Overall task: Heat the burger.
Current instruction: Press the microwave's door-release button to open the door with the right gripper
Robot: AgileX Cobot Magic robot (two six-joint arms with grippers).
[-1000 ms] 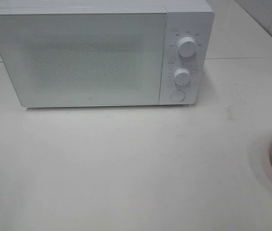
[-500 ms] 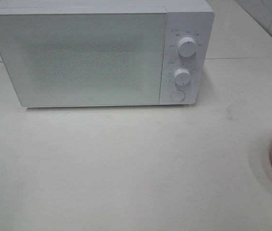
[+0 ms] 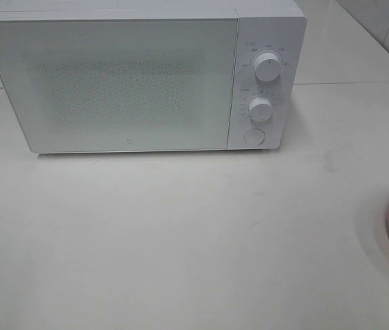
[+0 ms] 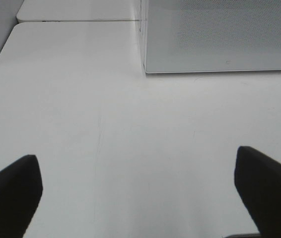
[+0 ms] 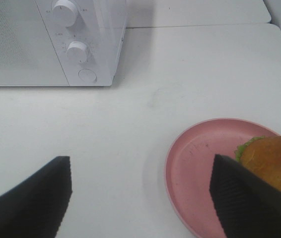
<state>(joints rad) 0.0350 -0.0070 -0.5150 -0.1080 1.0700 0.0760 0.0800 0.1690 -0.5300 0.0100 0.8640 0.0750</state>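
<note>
While the microwave is standing shut at the back of the table, the burger is sitting on the pink plate, on the table's right side and well apart from the microwave; green lettuce is peeking from under the bun; the right gripper is hanging spread wide, grasping nothing, one finger partly hiding the burger; the left gripper is likewise gaping, holding nothing, over the table near the microwave's door.
</note>
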